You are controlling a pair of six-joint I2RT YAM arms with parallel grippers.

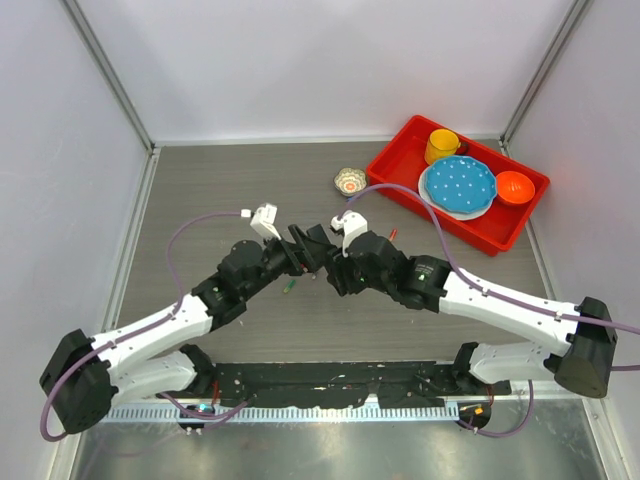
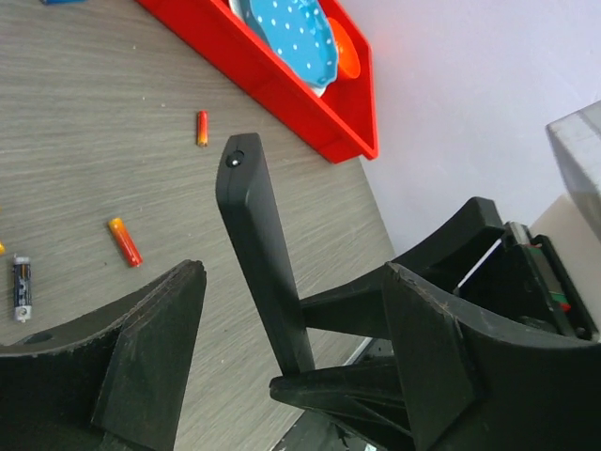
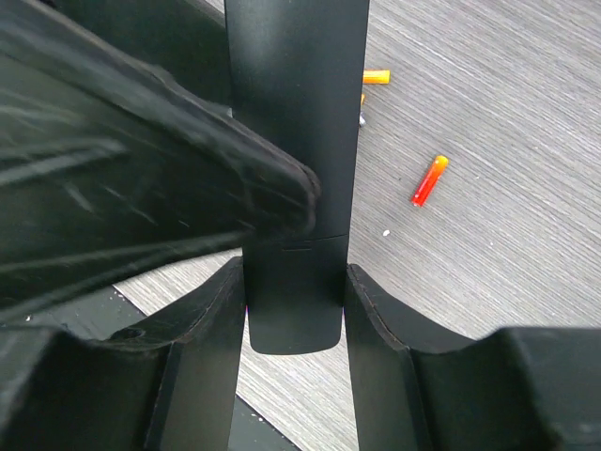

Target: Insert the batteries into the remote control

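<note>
The remote control [image 3: 299,113], a slim black bar, is held above the table, and my right gripper [image 3: 295,272] is shut on its lower end, both fingers pressed to its sides. In the left wrist view the remote control [image 2: 255,235] stands upright between the wide-apart fingers [image 2: 155,352] of my left gripper [image 2: 293,282], which is open and does not touch it. The two grippers meet mid-table, left gripper [image 1: 300,245] facing right gripper [image 1: 335,255]. Loose batteries lie on the table: a red-orange battery [image 2: 202,128], an orange-red battery [image 2: 125,241], a grey battery [image 2: 21,287] and a green battery [image 1: 288,288].
A red tray [image 1: 400,165] at the back right holds a yellow cup [image 1: 441,146], a blue dotted plate [image 1: 460,186] and an orange bowl [image 1: 514,187]. A small patterned cup [image 1: 349,181] stands left of the tray. White walls enclose the table.
</note>
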